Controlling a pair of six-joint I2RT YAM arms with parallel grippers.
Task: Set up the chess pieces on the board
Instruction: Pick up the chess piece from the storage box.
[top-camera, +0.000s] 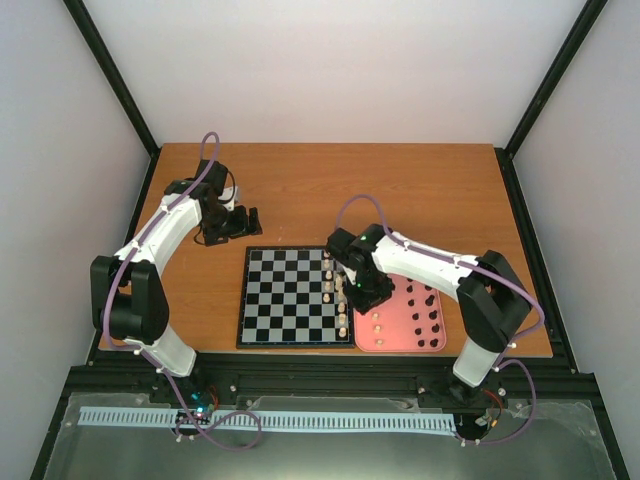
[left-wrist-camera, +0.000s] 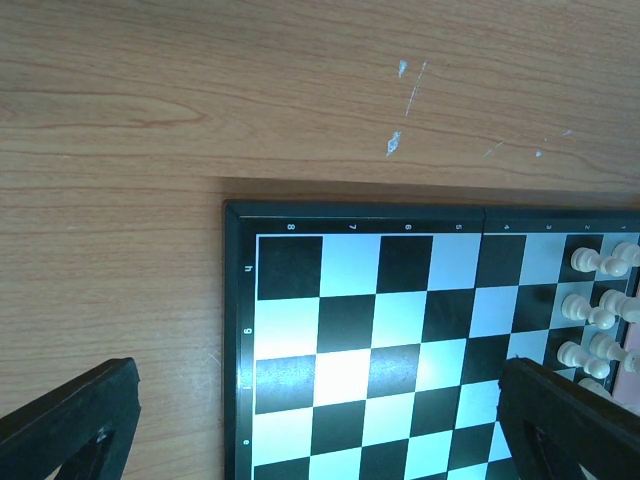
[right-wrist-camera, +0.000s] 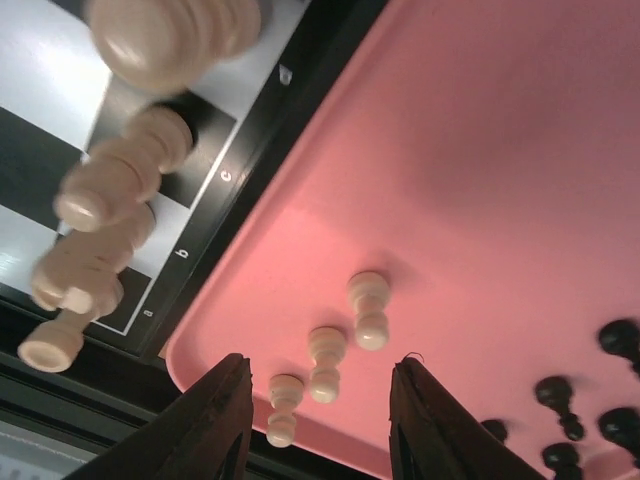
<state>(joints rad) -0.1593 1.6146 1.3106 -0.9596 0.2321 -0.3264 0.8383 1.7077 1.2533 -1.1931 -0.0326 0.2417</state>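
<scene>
Just below right claw (right-wrist-camera: 322, 372), parted and empty, cream chess pieces (right-wrist-camera: 368, 310) on pink tray (right-wrist-camera: 480, 150)

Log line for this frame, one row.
left gripper: open, near board corner | right gripper: open, over cream pieces on pink tray

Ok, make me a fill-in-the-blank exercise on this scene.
1. In the top view the tray lies to the ____ of the board.
2. The pieces seen on the board in the left wrist view are all ____.
3. The right wrist view shows ____ white pieces on the tray.
4. The right gripper hangs over the tray with its jaws ____.

Missing words: right; white; three; open.
</scene>
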